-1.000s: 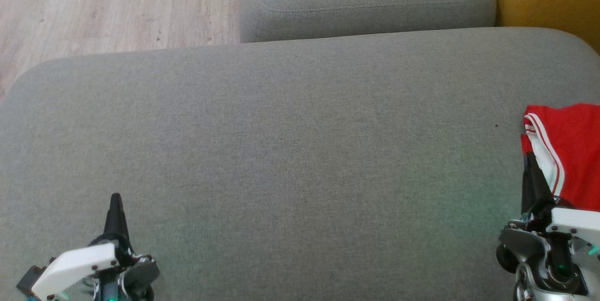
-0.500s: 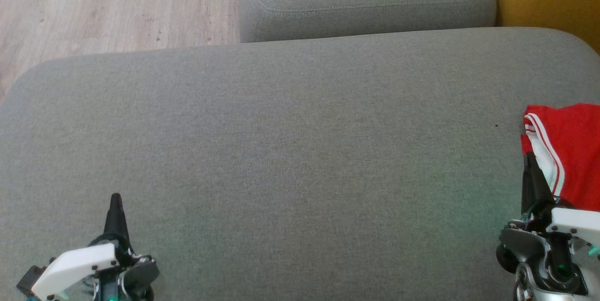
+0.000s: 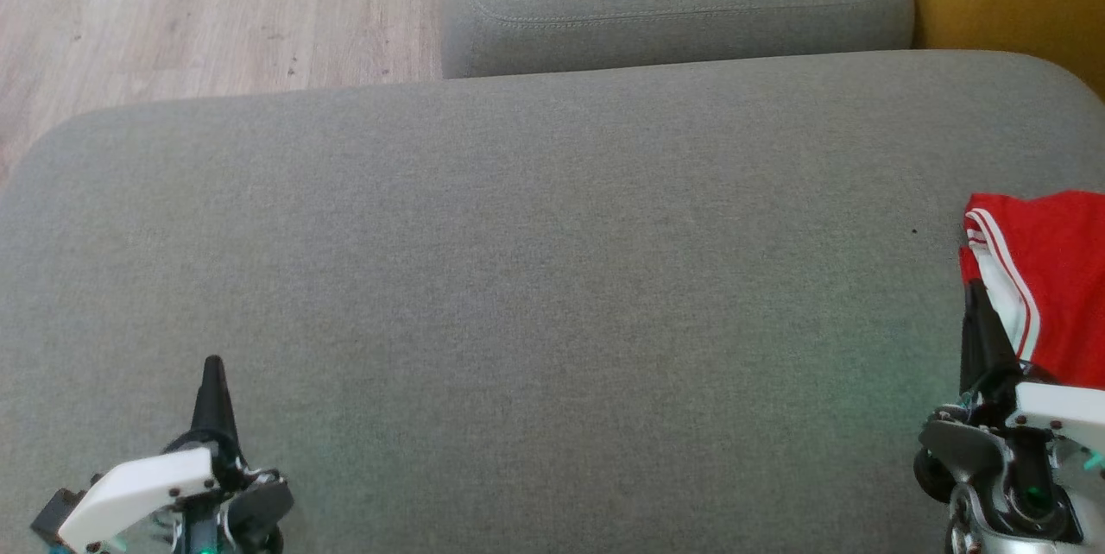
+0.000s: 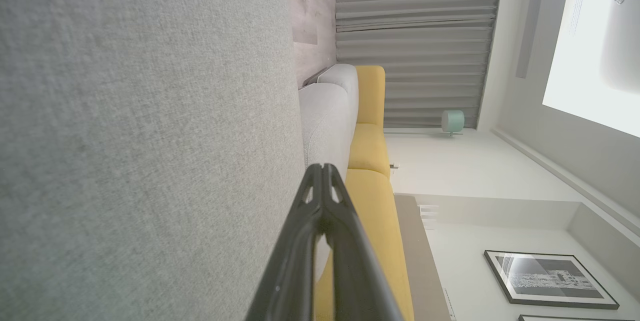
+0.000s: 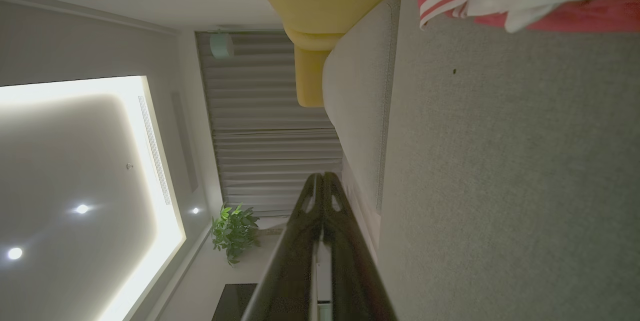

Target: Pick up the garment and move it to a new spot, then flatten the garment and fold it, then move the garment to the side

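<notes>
Both grippers are closed: in the wrist views we see each pair of dark fingers pressed together, with nothing between them. Our left gripper (image 3: 212, 364) is at the near left, over the big grey cushion (image 3: 552, 278), well apart from the garment (image 3: 1057, 278). Our right gripper (image 3: 974, 286) is at the near right, with its tip at the garment's left edge; we cannot tell if it touches. The garment is red with white stripes and lies bunched at the right side of the cushion. A smaller grey cushion (image 3: 673, 2) is far behind, with wooden floor (image 3: 173, 2) at the far left.
</notes>
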